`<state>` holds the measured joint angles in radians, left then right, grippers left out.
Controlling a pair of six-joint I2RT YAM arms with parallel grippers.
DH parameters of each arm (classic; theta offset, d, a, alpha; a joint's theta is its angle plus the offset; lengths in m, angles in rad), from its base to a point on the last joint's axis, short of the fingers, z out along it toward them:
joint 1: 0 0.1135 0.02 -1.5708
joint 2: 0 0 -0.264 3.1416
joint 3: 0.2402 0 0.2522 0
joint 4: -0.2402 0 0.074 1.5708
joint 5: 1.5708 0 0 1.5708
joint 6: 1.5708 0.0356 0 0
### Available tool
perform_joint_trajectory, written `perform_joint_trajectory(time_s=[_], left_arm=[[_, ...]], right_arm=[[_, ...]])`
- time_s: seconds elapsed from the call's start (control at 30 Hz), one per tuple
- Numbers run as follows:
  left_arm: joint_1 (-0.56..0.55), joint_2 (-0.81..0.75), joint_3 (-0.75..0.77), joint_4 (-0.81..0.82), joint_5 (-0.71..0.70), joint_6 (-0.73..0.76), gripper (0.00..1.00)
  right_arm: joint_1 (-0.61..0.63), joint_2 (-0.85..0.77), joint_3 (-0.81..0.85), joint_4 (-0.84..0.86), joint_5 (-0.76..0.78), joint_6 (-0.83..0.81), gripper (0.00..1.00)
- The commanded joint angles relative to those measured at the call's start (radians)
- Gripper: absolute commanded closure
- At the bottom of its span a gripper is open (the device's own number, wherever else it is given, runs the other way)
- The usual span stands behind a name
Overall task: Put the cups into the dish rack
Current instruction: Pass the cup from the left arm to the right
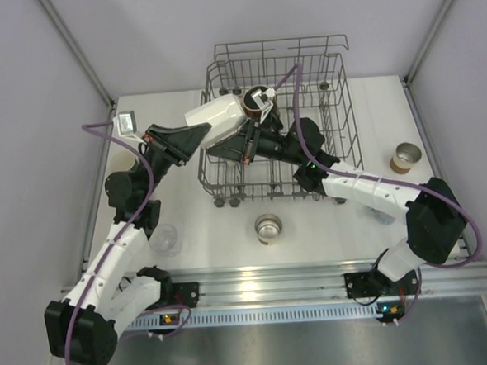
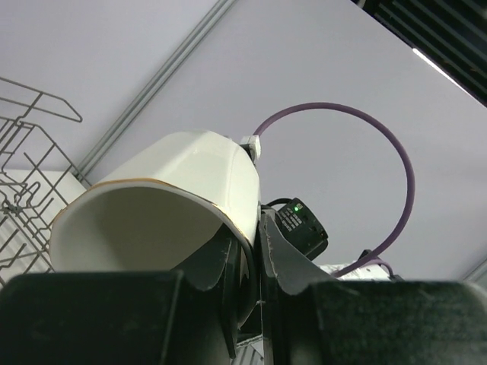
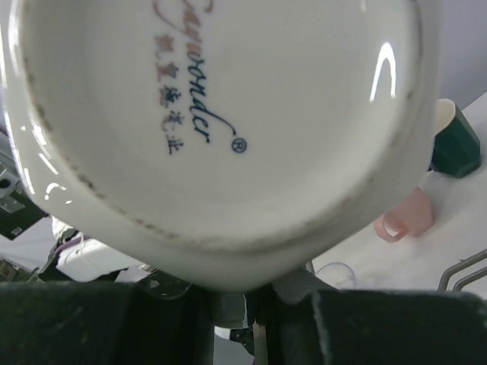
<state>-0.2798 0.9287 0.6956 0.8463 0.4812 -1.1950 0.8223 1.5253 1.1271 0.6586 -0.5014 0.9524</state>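
The white bench (image 1: 329, 235) carries the grey wire dish rack (image 1: 331, 119) at its far middle, and both arms reach in over it and meet above its left half. This looks like the loading step for one cup, possibly a pass from one arm to the other.

The left claw (image 2: 247, 251) is clamped on the cream cup (image 2: 183, 175). One finger is inside the mouth and one outside, pinching the wall at the gold-edged rim. The cup is held in the air over the rack, tipped on its side, and is not yet seated on the tines.

The right claw (image 3: 259, 319) sits just under the cup's printed base, which fills its camera. Its fingers look close together, but I cannot tell whether they grip the cup or only stand beside it.

Other cups wait on the bench:
- a steel cup (image 1: 269, 227) in front of the rack
- a tan cup (image 1: 405, 157) to the right
- a clear cup (image 1: 166, 238) by the left arm
- a dark green cup (image 3: 454, 137)
- a pink cup (image 3: 403, 217)

If the right claw does have the cup, the next move probably calls for the left claw to let go and the right claw to turn the cup mouth down and lower it between the tines. The right grip should open only once the cup rests there.
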Motion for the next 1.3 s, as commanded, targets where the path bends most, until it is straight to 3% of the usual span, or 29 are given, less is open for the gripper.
perform_joint_trajectory(time_s=[0.0,0.13,0.17,0.27,0.53,0.6,0.77,1.0,1.1,1.27], left_arm=[[-0.012,-0.025,-0.031,0.102,-0.003,-0.003,1.0],[-0.01,-0.019,-0.064,0.094,0.0,0.005,0.75],[-0.012,-0.016,-0.065,0.094,0.003,0.011,0.6],[-0.012,-0.016,-0.068,0.073,0.01,0.035,0.37],[-0.01,-0.025,-0.036,-0.09,0.013,0.123,0.2],[-0.012,-0.033,-0.031,-0.108,0.013,0.155,0.02],[-0.012,-0.051,-0.008,-0.246,-0.018,0.232,0.02],[-0.012,-0.1,0.024,-0.418,-0.039,0.342,0.02],[-0.012,-0.132,0.025,-0.463,-0.052,0.371,0.02],[-0.01,-0.169,0.027,-0.526,-0.073,0.408,0.02]], right_arm=[[0.018,-0.031,-0.03,0.134,0.032,-0.073,1.0],[0.003,-0.05,-0.069,0.167,0.057,-0.058,1.0],[-0.002,-0.054,-0.085,0.189,0.058,-0.053,1.0],[-0.026,-0.077,-0.119,0.202,0.07,-0.041,1.0],[-0.11,-0.137,-0.167,0.084,0.101,-0.125,1.0],[-0.135,-0.155,-0.178,0.049,0.106,-0.176,1.0],[-0.19,-0.2,-0.187,-0.092,0.132,-0.244,1.0],[-0.302,-0.209,-0.058,-0.435,0.26,-0.53,1.0],[-0.368,-0.185,-0.012,-0.476,0.323,-0.651,1.0],[-0.509,-0.064,0.115,-0.514,0.268,-0.77,1.0]])
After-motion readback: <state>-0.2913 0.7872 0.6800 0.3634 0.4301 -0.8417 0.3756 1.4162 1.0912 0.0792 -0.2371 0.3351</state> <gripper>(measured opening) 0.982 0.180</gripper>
